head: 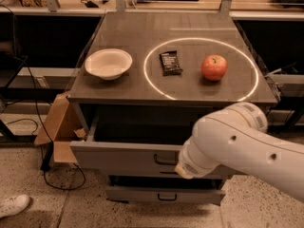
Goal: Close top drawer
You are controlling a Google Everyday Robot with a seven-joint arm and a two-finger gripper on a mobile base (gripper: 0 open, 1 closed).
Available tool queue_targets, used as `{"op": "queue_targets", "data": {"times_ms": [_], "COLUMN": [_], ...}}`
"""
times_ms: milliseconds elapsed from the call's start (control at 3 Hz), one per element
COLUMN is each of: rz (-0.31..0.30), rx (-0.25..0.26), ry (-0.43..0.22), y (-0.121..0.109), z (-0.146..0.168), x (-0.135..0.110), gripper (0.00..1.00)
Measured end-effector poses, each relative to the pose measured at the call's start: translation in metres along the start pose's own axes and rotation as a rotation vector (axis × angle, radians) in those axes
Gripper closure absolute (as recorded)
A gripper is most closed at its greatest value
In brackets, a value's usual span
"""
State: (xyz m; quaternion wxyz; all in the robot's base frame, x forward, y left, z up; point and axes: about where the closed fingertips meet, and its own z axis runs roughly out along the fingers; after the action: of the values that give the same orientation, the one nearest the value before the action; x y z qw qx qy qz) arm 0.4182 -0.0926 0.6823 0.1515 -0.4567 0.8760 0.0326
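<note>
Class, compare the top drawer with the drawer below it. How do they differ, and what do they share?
The top drawer is pulled out, its dark inside showing; the lower drawer sits further back. The top drawer's front is taller than the lower drawer's. The white arm, mostly hiding the end effector, covers part of the top drawer's front; the lower drawer's is uncovered. Both are grey, flat-fronted.

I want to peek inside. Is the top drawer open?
Open: the drawer sticks out past the table. Gripper mostly hidden behind the arm.
</note>
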Motion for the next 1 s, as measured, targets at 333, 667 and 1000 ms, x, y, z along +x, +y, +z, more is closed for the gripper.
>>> {"op": "queue_targets", "data": {"times_ms": [333,667,1000], "rz": [0.027,0.116,0.123], "rx": [0.016,0.052,0.056], "ry": [0.039,0.151,0.166], "y": [-0.007,-0.022,-0.024], "z": [-0.006,-0.017,-0.019], "x": [0.024,0.091,0.098], "gripper": [1.00,1.00,1.00]}}
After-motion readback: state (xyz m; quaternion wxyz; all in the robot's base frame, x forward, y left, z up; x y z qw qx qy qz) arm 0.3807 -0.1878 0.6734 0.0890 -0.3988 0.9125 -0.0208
